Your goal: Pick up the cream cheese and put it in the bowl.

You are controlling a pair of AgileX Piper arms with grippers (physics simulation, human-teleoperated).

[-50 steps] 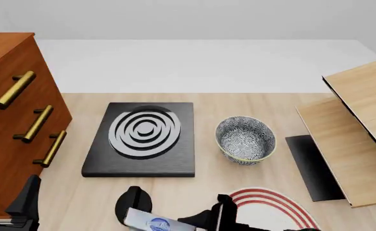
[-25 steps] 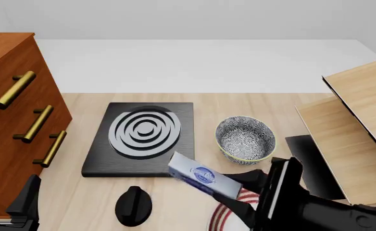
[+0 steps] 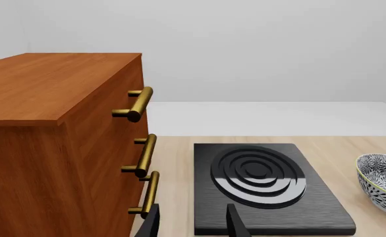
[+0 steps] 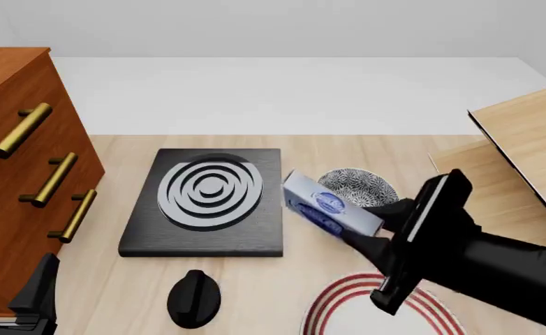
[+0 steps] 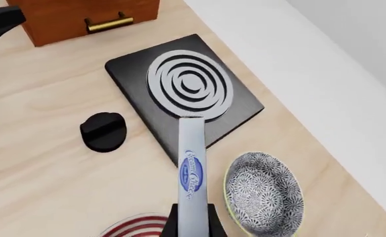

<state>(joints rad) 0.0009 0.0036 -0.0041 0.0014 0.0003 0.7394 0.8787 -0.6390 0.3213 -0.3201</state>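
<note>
Right black arm reaches in from the right, raised off the table, right gripper [image 4: 371, 230] clamped on small grey-white cream cheese box [image 4: 331, 204]. Left gripper [image 4: 12, 289] low, fingers [image 3: 234, 222] parted.

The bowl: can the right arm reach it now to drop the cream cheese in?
Probably yes. The right gripper holds the cream cheese lifted beside the bowl, and nothing stands between them.
</note>
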